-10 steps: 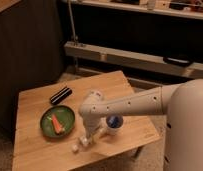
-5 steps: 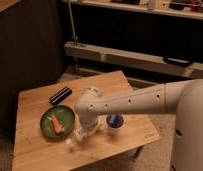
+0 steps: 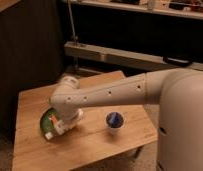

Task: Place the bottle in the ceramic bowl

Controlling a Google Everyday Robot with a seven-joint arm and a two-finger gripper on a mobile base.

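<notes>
Gripper (image 3: pixel 62 127) over shallow dark green ceramic bowl (image 3: pixel 46 123); finger state: cannot tell. Risk: slim white plastic bottle (image 3: pixel 49 135), near bowl rim, rolls onto wooden surface (image 3: pixel 90 145).

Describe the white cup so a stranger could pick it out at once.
Find the wooden table in front of the dark shelving. The cup stands near its right front, right of the green bowl, where the arm hides the pincer. It is the only small white upright thing, with something blue on top.
</notes>
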